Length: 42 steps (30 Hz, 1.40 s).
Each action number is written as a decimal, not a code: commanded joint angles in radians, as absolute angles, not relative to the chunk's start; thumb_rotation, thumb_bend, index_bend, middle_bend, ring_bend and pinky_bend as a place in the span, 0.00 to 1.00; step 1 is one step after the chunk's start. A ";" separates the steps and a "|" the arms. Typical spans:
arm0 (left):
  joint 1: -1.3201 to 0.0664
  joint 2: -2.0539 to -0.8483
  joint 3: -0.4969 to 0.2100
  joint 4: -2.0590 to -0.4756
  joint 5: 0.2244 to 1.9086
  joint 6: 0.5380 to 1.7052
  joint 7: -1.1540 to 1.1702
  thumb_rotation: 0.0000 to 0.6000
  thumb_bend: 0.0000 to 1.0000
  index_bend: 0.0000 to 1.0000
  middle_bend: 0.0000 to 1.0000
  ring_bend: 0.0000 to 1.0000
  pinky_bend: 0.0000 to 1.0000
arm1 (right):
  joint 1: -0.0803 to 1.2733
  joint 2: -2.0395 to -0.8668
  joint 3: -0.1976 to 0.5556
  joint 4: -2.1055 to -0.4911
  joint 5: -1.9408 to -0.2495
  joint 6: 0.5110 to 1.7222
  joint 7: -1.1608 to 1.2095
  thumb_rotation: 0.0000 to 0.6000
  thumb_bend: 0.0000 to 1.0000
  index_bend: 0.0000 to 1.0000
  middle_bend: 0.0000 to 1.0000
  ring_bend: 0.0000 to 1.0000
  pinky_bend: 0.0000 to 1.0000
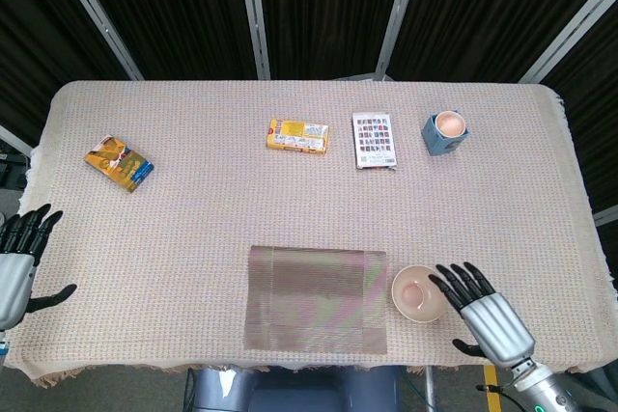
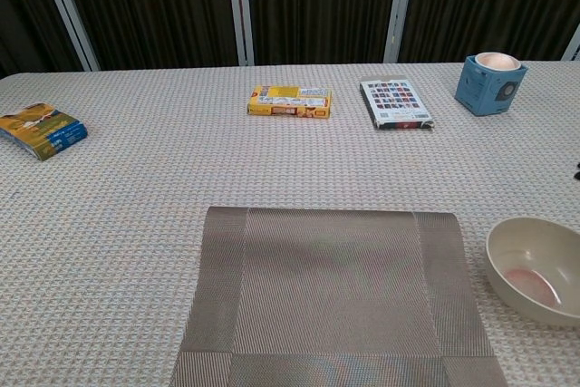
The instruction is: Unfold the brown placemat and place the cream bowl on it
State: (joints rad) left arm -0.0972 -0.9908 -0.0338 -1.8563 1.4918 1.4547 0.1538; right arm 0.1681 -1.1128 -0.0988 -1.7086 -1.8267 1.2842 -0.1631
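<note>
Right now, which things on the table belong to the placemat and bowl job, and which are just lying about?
For the job:
brown placemat
cream bowl
right hand, open beside the bowl

Lying about:
yellow box
orange and blue packet
picture card pack
blue cup holder

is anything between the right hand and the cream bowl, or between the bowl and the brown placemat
Nothing visible. The right hand hovers open just right of the cream bowl, fingertips near its rim. The bowl sits beside the brown placemat's right edge, only bare tablecloth between them.
</note>
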 commanded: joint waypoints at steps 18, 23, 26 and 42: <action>-0.104 -0.995 -0.033 -1.859 1.480 1.443 0.154 1.00 0.00 0.00 0.00 0.00 0.00 | 0.213 -1.338 -0.078 -1.524 -1.744 1.164 -0.272 1.00 0.05 0.33 0.00 0.00 0.00; -0.105 -0.990 -0.033 -1.862 1.480 1.440 0.138 1.00 0.00 0.00 0.00 0.00 0.00 | 0.209 -1.391 -0.060 -1.481 -1.714 1.182 -0.264 1.00 0.36 0.62 0.00 0.00 0.00; -0.105 -0.988 -0.032 -1.861 1.482 1.441 0.135 1.00 0.00 0.00 0.00 0.00 0.00 | 0.205 -1.416 -0.055 -1.457 -1.714 1.209 -0.244 1.00 0.43 0.72 0.00 0.00 0.00; -0.106 -0.986 -0.031 -1.864 1.475 1.438 0.129 1.00 0.00 0.00 0.00 0.00 0.00 | 0.239 -1.416 0.031 -1.453 -1.668 1.284 -0.152 1.00 0.43 0.76 0.00 0.00 0.00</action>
State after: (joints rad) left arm -0.1055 -0.9858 -0.0311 -1.8645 1.4758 1.4381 0.1297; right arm 0.2282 -1.4218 0.0134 -1.4496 -1.6834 1.2833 -0.1579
